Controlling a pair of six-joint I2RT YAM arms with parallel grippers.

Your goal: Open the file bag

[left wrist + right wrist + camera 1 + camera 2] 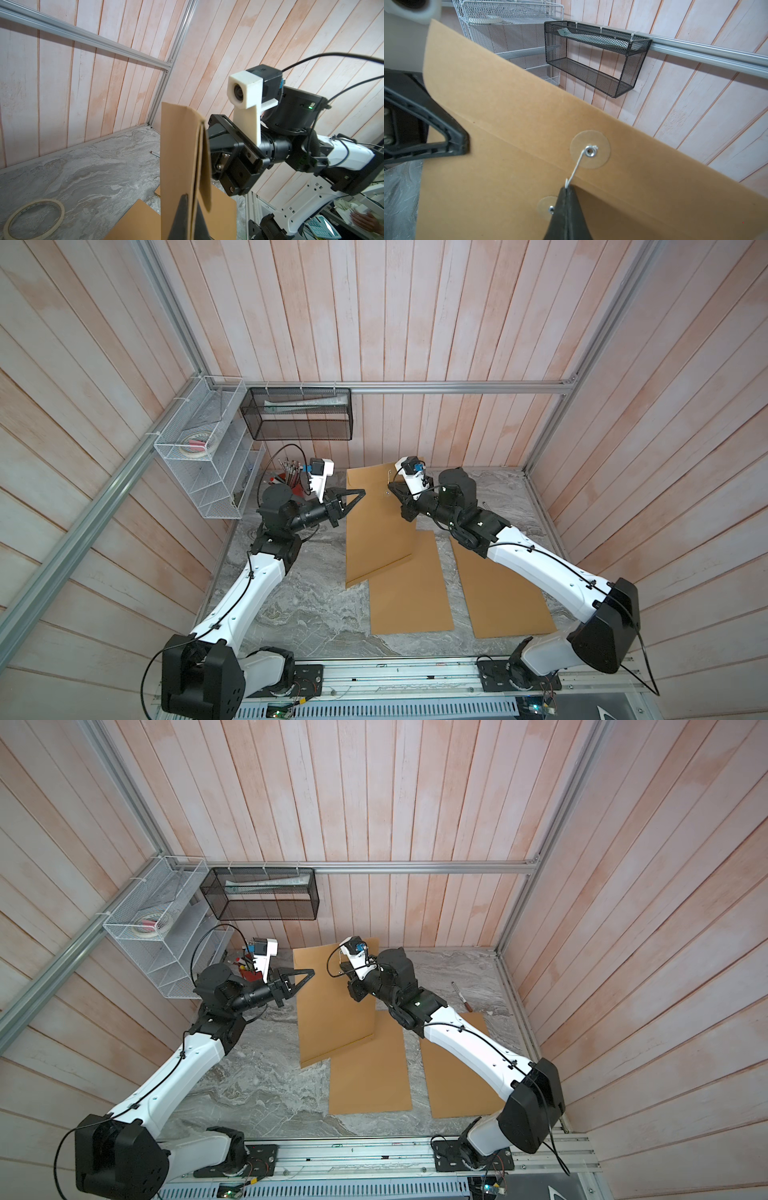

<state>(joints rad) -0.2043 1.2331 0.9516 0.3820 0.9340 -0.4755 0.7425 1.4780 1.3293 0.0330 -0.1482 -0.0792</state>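
File bag (374, 539) edge clamped; string (576, 168) pinched

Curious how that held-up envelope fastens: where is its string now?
In the right wrist view, the string runs from the upper round washer on the upright file bag into the shut right gripper.

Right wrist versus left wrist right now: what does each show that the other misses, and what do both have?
Only right wrist: the string running from the upper disc into the shut right gripper, the lower disc, the black basket and the white rack.
Only left wrist: the flap edge-on, standing slightly off the body, plus the tape roll, the marker and the right wrist camera.
Both: the bag held upright, with the left gripper clamped on its edge.
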